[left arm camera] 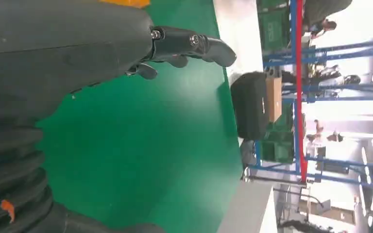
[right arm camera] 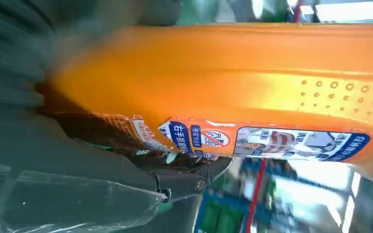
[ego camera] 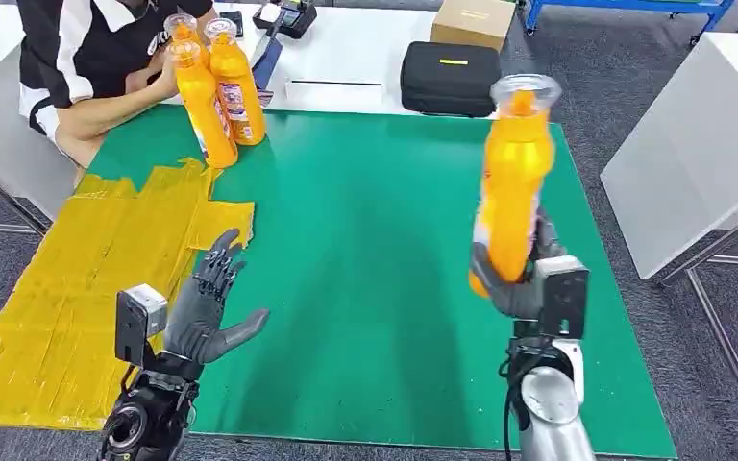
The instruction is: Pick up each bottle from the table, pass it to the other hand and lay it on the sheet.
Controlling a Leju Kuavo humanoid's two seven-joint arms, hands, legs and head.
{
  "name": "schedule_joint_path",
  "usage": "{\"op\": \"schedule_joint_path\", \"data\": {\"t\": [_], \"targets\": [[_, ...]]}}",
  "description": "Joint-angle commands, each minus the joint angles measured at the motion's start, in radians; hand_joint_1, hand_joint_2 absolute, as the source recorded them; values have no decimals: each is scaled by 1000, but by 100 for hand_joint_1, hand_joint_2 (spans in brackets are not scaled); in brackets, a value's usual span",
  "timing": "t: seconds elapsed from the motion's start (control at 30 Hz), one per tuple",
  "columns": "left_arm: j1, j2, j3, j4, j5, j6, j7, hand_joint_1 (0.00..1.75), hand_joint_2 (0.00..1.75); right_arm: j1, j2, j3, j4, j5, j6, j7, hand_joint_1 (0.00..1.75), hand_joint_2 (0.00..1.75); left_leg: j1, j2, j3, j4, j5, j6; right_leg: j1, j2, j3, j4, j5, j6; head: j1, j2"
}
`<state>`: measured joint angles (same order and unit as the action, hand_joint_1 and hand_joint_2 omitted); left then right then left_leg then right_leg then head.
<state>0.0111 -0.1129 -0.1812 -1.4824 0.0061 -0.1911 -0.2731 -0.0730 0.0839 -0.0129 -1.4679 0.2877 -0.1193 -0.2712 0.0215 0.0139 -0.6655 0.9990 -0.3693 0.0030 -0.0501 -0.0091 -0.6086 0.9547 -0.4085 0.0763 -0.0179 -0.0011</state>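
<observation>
A tall orange plastic bottle (ego camera: 512, 182) was gripped upright by the right hand (ego camera: 519, 283); the left hand (ego camera: 204, 312) was held empty, fingers spread.

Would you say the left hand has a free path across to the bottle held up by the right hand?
Probably yes: the left hand is open, and only bare green mat lies between it and the bottle.

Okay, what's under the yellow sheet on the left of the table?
The yellow crinkled sheet lies flat on the green table mat, which shows along its right edge. Its near-left part ends about at the table's edge. Whatever else sits beneath is covered, so I cannot tell.
</observation>
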Motion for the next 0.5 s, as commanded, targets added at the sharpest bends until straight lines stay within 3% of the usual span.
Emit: {"op": "schedule_joint_path", "data": {"t": [0.03,0.23,0.5], "targets": [[-79,35,-44,152,6,-1,-7,0,175,-123,-1,158,242,25,101,44,175,175,0,2,6,-1,-1,0,1,3,5,-1,0,-5,0,0],[-79,36,-44,150,6,-1,-7,0,175,-125,-7,157,243,26,103,45,175,175,0,1,6,-1,-1,1,1,1,5,-1,-1,-5,0,0],[-174,30,-55,246,52,-9,-1,0,175,-286,14,283,482,128,134,33,175,175,0,2,4,-1,0,1,1,3,3,-1,0,-4,0,0]]}}
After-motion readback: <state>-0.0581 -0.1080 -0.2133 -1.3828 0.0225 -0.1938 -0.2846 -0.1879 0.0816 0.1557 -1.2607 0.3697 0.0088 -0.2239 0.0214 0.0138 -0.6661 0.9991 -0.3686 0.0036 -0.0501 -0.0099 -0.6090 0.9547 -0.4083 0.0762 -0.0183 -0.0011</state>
